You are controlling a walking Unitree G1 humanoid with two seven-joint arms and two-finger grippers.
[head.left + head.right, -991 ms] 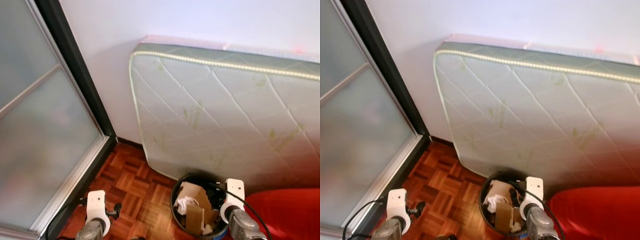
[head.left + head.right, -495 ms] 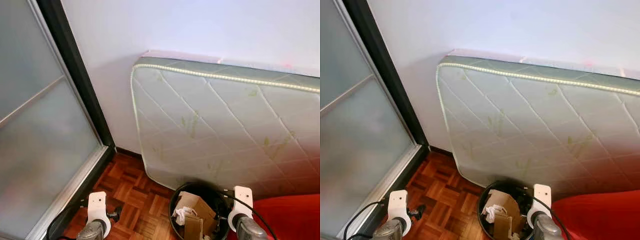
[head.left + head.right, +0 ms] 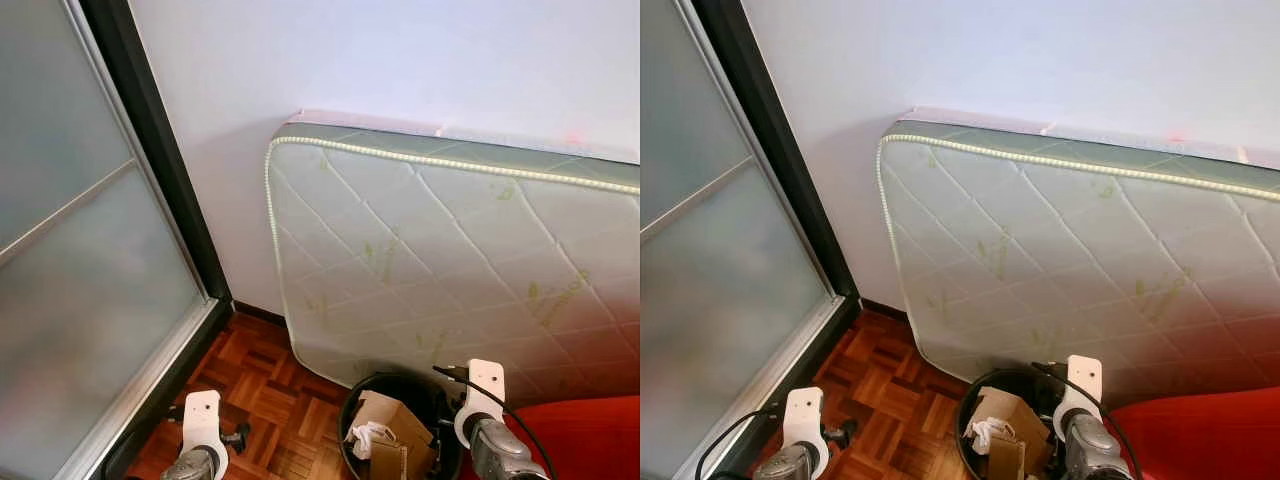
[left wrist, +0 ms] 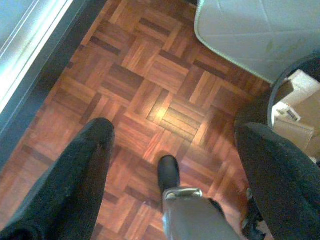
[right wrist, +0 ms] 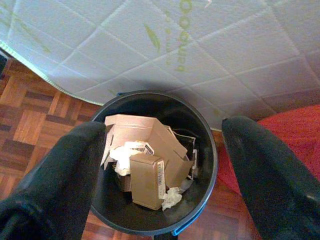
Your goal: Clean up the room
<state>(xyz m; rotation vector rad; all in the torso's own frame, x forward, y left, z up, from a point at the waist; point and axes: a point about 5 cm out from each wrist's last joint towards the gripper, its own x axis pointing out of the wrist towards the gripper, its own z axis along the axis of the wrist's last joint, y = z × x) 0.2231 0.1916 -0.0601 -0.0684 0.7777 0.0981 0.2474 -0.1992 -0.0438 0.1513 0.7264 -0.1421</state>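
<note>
The bin (image 5: 155,165) is sitting on the wood floor (image 4: 150,90) against the leaning mattress (image 3: 450,260), already holding cardboard boxes (image 5: 150,150) and crumpled paper — looks like this drop is done. Right gripper (image 5: 160,165) is hovering over the bin, jaws spread and empty; left gripper (image 4: 170,165) is hanging over bare floor, also spread and empty.

A quilted mattress (image 3: 1080,260) leans on the wall behind a black bin (image 3: 985,385) holding cardboard (image 3: 998,418).
</note>
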